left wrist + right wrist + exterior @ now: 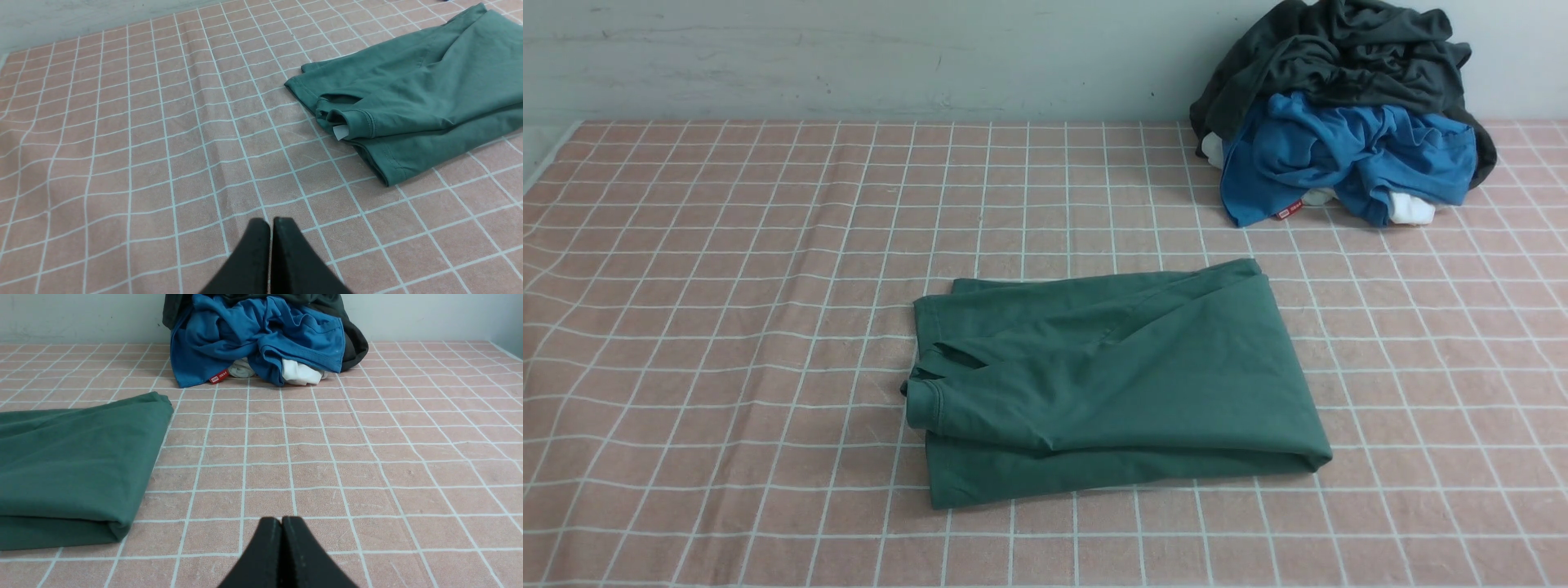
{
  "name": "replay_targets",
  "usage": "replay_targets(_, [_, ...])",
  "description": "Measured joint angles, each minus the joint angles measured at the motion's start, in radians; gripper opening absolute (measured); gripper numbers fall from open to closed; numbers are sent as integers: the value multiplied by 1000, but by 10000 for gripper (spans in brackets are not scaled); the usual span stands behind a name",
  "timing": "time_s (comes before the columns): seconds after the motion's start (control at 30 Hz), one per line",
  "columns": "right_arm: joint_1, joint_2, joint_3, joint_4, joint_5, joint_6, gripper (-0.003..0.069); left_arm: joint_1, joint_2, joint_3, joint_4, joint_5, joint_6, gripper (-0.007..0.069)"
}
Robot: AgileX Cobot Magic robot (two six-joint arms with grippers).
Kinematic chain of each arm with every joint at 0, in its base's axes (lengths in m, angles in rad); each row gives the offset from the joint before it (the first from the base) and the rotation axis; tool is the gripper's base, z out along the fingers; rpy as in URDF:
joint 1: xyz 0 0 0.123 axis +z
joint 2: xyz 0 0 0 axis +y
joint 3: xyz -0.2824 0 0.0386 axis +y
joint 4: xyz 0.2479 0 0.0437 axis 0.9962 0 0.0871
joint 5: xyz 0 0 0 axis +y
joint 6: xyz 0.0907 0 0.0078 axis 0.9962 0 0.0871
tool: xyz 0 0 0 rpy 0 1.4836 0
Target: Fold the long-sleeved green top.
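The green long-sleeved top [1119, 380] is seen folded, well apart from both grippers. The left gripper [271, 222] and right gripper [282, 520] are each seen with 2 fingers pressed together, nothing pinched.

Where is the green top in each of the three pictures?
Front view: the folded green long-sleeved top lies mid-table, near the camera.
Left wrist view: it fills the upper right corner, cuff showing.
Right wrist view: it lies at the left edge.
Shared landmark: the pink checked tablecloth under it in every view.
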Motion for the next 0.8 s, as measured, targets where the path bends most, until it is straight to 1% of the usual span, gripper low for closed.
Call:
replay_targets(0.27, [0, 0, 0, 0, 0, 0, -13, 0, -2, 7, -1, -1, 0, -3])
replay_targets(0.37, [0, 0, 0, 0, 0, 0, -13, 13, -6, 32, -4, -47, 0, -3])
replay_targets(0.4, [0, 0, 0, 0, 0, 0, -13, 27, -6, 56, -14, -111, 0, -3])
replay_targets(0.57, [0, 0, 0, 0, 0, 0, -13, 136, -6, 251, -33, -544, 1, -3])
replay_targets(0.6, [0, 0, 0, 0, 0, 0, -13, 141, -6, 260, -33, -558, 1, -3])
replay_targets(0.63, [0, 0, 0, 0, 0, 0, -13, 171, -6, 318, -31, -635, 1, -3])
replay_targets(0.7, [0, 0, 0, 0, 0, 0, -13, 211, -16, 404, -9, -707, 1, -3])
replay_targets(0.8, [0, 0, 0, 0, 0, 0, -13, 229, -74, 490, 35, -709, 1, -3])
